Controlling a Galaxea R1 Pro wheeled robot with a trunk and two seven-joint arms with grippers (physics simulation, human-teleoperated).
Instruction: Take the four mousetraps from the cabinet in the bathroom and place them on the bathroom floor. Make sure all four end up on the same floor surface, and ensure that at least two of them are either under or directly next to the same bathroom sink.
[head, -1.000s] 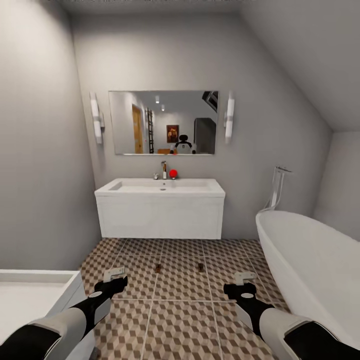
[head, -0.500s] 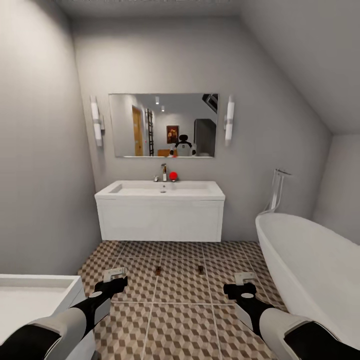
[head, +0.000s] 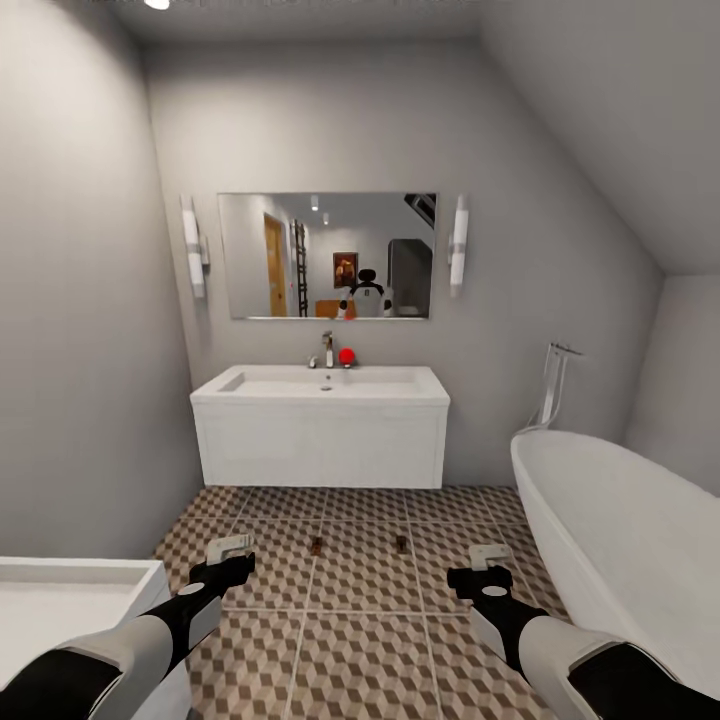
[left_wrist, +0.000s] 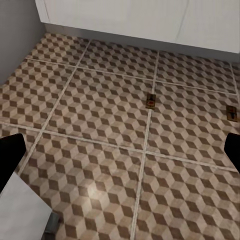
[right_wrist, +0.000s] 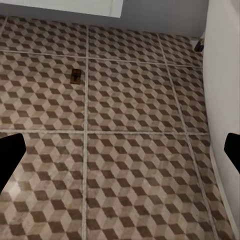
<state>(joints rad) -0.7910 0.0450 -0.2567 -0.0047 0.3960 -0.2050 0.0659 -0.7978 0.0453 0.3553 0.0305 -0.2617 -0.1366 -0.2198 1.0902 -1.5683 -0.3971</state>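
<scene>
Facing the sink on its white wall-hung vanity, the robot looks over the cube-patterned bathroom floor, with the white bathtub at the right and a mirror above the faucet. Two mousetraps lie flat on the tiles in front of the vanity, the left mousetrap and the right mousetrap, near each other but apart. They are small at this range, so their spring parts are hard to make out. Each will likely handle as a light, stiff wooden board, best pinched across its long edges and clear of the metal spring, which could snap. The left hand and right hand hover low over the floor, each spread wide and carrying nothing, as the wrist views suggest.
</scene>
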